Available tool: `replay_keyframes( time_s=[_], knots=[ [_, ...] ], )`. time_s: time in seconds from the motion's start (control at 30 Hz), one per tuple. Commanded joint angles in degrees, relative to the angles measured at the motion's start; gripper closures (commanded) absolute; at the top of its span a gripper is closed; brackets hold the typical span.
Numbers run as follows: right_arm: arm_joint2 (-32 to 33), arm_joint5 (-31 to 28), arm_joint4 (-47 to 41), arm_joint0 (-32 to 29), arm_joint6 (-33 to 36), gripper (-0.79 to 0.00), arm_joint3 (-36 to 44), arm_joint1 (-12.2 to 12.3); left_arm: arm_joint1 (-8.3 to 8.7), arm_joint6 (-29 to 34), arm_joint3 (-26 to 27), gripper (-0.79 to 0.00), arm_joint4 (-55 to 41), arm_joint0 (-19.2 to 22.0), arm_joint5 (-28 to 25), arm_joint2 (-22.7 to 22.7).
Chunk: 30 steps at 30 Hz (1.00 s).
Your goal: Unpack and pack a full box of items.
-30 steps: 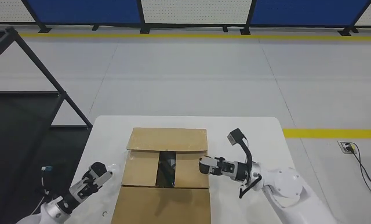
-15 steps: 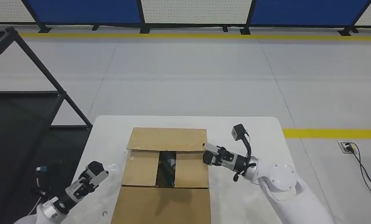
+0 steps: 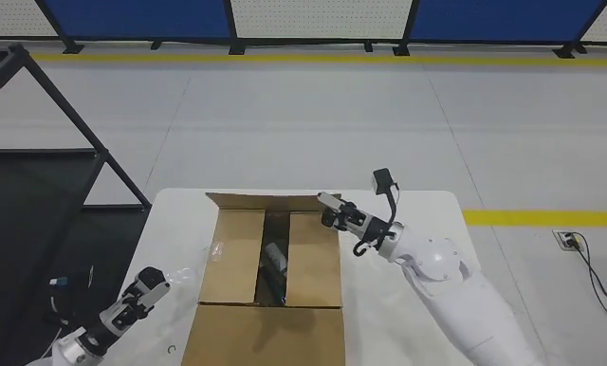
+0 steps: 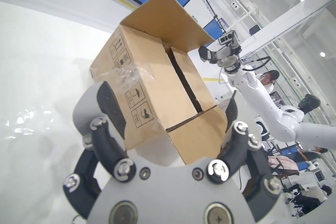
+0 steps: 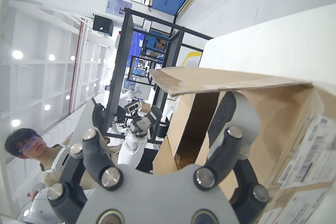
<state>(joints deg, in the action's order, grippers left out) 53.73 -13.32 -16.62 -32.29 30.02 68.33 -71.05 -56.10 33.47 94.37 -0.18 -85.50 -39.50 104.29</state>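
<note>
Plain brown corrugated cardboard box [image 3: 232, 262]: black handling symbols [image 4: 139, 107] printed on one side wall, white paper labels [image 5: 309, 151] with dark print on another. White rounded table top [image 3: 180, 224]. Clear crinkled plastic film [image 4: 126, 74], glinting white. Left gripper [image 4: 168, 95] and right gripper [image 5: 161, 104] — pale grey fingers [image 4: 84, 109], black ribbed pads [image 4: 110, 101], silver screws.
</note>
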Motion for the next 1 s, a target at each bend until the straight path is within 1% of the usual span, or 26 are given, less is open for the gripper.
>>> replay_keyframes(
  time_s=[0.0,0.03,0.4,0.5,0.57,0.63,0.77,0.97],
  knots=[
    [-1.0,-0.2,1.9,1.8,-2.2,-0.785,-1.6,-0.6,0.05,0.4,0.0,-0.785,-0.3,-0.3,-0.3,0.1],
    [-1.4,-0.1,2.6,2.6,-2.9,-0.785,-2.5,-0.9,0.05,0.4,0.0,-0.785,-0.3,-0.3,-0.3,0.1],
    [-1.4,-0.1,2.6,2.6,-2.9,-0.785,-2.5,-0.9,0.05,0.4,0.0,-0.785,-0.3,-0.3,-0.3,0.1],
    [-1.3,0.1,1.7,1.9,-5.6,-0.785,-1.8,-1.3,0.05,0.4,0.0,-0.785,-0.3,-0.3,-0.3,0.1],
    [-1.7,0.3,1.2,2.5,-9.3,-0.785,-2.6,-2.0,0.01,-0.1,0.6,-0.785,0.1,-0.4,0.3,-0.1],
    [-2.6,-0.5,-0.9,3.9,-10.0,-0.785,-4.5,-3.0,-0.04,-0.8,1.3,-0.785,0.9,-0.8,0.7,-0.2],
    [-5.1,-0.2,-1.5,8.1,-13.1,-0.785,-10.9,-5.2,-0.08,-2.0,2.0,-0.785,1.3,-1.8,0.7,0.1],
    [-9.1,1.9,-2.2,13.7,-13.6,-0.785,-21.1,-8.7,-0.14,-3.4,2.2,-0.785,0.9,-3.3,0.6,1.0]
  ],
)
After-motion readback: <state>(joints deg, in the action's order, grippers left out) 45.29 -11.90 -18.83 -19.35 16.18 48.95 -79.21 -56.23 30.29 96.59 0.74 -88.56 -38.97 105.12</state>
